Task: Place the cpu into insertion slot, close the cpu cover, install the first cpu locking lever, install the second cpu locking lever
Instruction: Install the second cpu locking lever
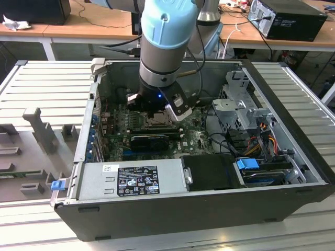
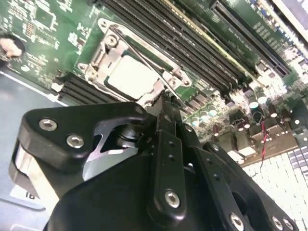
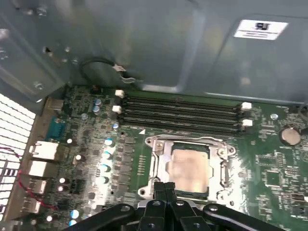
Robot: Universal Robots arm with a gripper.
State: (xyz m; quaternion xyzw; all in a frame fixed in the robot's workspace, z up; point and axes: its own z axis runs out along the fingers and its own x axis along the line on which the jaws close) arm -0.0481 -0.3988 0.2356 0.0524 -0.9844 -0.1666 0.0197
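Observation:
The cpu [image 3: 190,167] [image 2: 129,77] lies flat in the insertion slot [image 3: 150,141] on the green board, its pale metal top showing. The cpu cover [image 3: 161,163] [image 2: 168,76] is down around it as a grey frame. A thin lever rod [image 2: 144,60] runs slanted along one side of the cover. My gripper [image 3: 166,186] [image 2: 166,103] hangs just over the socket's edge, fingers pressed together and shut, with nothing seen between them. In the exterior view the gripper [image 1: 156,112] reaches down into the open computer case, right above the socket [image 1: 157,122].
Long black memory slots [image 3: 183,113] lie beside the socket. A black expansion card [image 1: 150,140] and the power supply [image 1: 133,178] sit nearer the case front. Drive cage [image 1: 238,107] and cables [image 1: 261,137] fill the exterior view's right. The case wall [image 3: 144,43] stands close behind.

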